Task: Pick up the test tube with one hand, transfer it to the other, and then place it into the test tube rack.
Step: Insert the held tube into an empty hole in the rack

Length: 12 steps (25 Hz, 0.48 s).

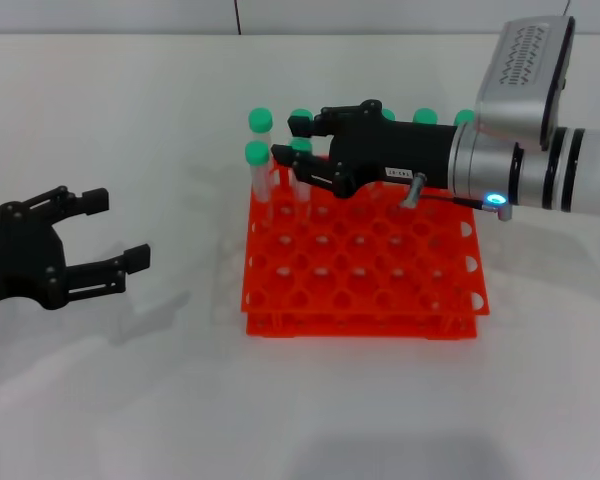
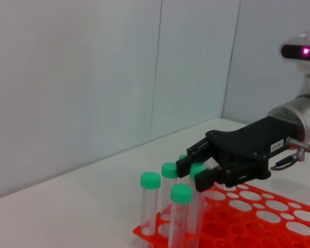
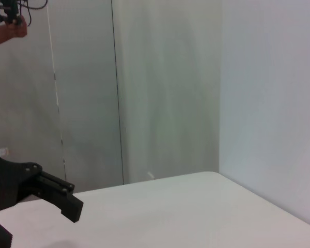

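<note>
The test tube [image 1: 301, 149] with its green cap stands upright in a far-left hole of the orange-red rack [image 1: 380, 324]; it also shows in the left wrist view [image 2: 197, 169]. My right gripper [image 1: 290, 141], the one with the white label, reaches over the rack. Its fingers are partly open at the tube; it also shows in the left wrist view [image 2: 192, 174]. My left gripper [image 1: 115, 232] is open and empty, low over the table well left of the rack.
Three more green-capped tubes [image 1: 258, 154] stand around it in the rack's far-left corner, and several others [image 1: 425, 117] stand along the back row behind the right arm. The rack [image 2: 258, 217] has many empty holes. A white wall stands beyond the table.
</note>
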Each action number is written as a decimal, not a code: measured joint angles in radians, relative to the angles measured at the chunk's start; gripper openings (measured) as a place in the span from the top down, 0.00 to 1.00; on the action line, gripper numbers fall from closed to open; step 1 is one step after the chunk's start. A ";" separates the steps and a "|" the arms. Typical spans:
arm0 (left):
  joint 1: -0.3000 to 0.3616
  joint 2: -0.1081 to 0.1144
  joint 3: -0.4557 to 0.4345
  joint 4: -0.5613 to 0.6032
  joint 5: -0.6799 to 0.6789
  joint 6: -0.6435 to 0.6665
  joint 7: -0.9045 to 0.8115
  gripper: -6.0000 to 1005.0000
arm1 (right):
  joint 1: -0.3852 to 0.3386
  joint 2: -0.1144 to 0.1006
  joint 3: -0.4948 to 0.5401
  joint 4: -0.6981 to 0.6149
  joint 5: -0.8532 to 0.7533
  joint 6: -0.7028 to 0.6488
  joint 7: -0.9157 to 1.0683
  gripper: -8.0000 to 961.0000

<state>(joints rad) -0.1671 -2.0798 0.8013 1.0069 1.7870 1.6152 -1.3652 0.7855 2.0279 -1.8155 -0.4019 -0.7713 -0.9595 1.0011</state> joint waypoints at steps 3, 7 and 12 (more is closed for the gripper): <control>-0.004 0.001 -0.001 -0.002 0.000 -0.001 0.000 0.12 | 0.001 0.000 -0.001 -0.001 0.003 0.000 0.000 0.65; -0.006 0.001 -0.001 -0.002 0.001 -0.002 0.000 0.12 | -0.010 -0.001 0.006 -0.019 0.007 -0.005 0.001 0.50; -0.003 0.004 -0.002 -0.001 0.000 0.002 0.000 0.12 | -0.061 -0.012 0.025 -0.073 0.007 -0.058 0.007 0.46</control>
<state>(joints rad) -0.1704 -2.0763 0.7997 1.0059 1.7869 1.6177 -1.3652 0.7242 2.0156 -1.7907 -0.4754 -0.7646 -1.0176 1.0082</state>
